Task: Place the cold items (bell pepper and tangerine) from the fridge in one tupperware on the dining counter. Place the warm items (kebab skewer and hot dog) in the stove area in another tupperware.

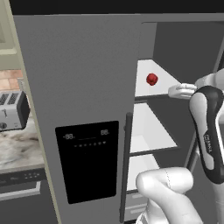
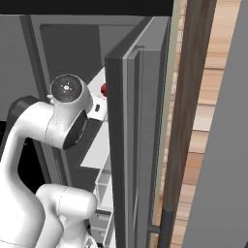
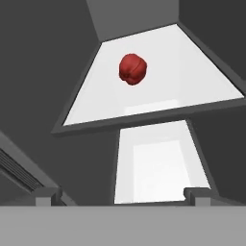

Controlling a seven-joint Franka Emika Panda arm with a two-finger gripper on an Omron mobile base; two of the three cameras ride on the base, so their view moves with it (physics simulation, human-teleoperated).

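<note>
On the fridge's upper shelf (image 1: 164,85) sits the red bell pepper (image 1: 152,79), free-standing; the tool (image 3: 122,194) faces it from outside, fingers apart, likely lining up a grasp.

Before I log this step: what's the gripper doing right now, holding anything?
Gripper: open and empty, short of the red bell pepper on the fridge shelf.
</note>
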